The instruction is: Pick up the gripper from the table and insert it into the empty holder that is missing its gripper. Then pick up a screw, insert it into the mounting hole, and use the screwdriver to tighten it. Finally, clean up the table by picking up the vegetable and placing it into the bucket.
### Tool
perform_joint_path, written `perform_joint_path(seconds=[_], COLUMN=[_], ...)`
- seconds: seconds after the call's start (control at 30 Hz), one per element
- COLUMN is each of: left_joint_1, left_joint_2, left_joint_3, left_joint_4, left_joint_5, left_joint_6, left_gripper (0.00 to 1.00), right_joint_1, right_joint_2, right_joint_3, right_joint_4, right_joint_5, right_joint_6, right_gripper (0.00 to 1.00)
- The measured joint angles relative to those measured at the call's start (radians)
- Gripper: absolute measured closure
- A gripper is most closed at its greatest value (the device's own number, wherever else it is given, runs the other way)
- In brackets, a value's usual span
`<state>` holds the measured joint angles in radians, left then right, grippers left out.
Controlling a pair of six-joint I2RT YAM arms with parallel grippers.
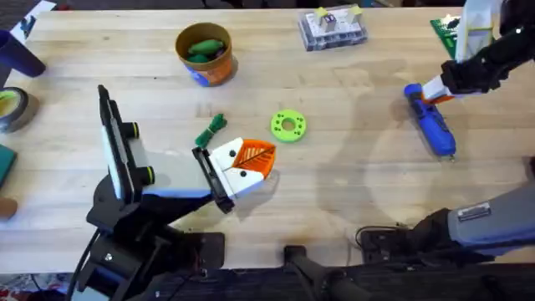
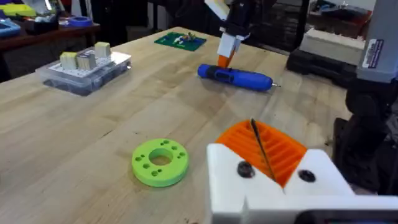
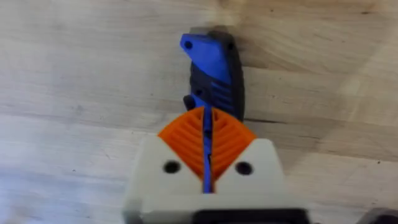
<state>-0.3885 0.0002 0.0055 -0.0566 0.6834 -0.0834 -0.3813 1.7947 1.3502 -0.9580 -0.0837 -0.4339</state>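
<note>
Spanning every view, the pale wooden bench (image 1: 351, 167) carries everything. The left arm (image 1: 167, 180) reaches in from the lower left of the overhead frame, its jaws pressed together near the centre with only a thin dark line in the slit; whether that is a gap or something pinched, I cannot tell. It looks parked low there, out of the other arm's way. The right arm (image 1: 489, 54) comes down from the upper right and meets the rear end of the screwdriver (image 1: 435, 125), probably because the tool is the next thing wanted. Its jaws are nearly closed, too narrow to span the tool's body, with a blue sliver showing in the slit, so a real grip cannot be confirmed. The screwdriver lies flat at the right of the frame, tip pointing toward the lower edge. The bucket (image 1: 205, 52) stands at upper centre-left with plump green vegetables already inside, and a clear parts box (image 1: 333, 27) sits along the top edge. The lime ring (image 1: 288, 125) lies flat at centre. Just to its left, apart from it, the small vegetable (image 1: 211, 130) is on the bench, not yet in the bucket.
</note>
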Motion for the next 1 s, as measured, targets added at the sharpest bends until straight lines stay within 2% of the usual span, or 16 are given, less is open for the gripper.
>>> perform_joint_path(seconds=[0.03,0.07,0.23,0.27,0.53,0.77,1.0], left_joint_1=[0.000,0.000,0.000,0.000,0.000,0.000,0.000], left_joint_2=[0.000,0.000,0.000,0.000,0.000,0.000,0.000], left_joint_3=[0.000,0.000,0.000,0.000,0.000,0.000,0.000], left_joint_4=[0.000,0.000,0.000,0.000,0.000,0.000,0.000], left_joint_5=[0.000,0.000,0.000,0.000,0.000,0.000,0.000], left_joint_6=[0.000,0.000,0.000,0.000,0.000,0.000,0.000], left_gripper=[0.987,0.987,0.987,0.987,0.987,0.987,0.987], right_joint_1=[0.000,0.000,-0.001,-0.001,-0.001,-0.001,-0.001], right_joint_2=[0.000,0.000,0.000,0.000,0.008,0.068,0.110], right_joint_3=[0.000,0.000,0.000,0.000,0.000,-0.002,-0.003], right_joint_4=[0.002,0.004,0.017,0.017,0.032,0.078,0.078], right_joint_5=[0.000,0.000,0.000,0.000,0.000,0.000,0.003], right_joint_6=[0.002,0.003,0.001,-0.003,-0.016,-0.032,-0.039], right_gripper=[0.916,0.830,0.086,0.031,0.006,0.005,0.078])
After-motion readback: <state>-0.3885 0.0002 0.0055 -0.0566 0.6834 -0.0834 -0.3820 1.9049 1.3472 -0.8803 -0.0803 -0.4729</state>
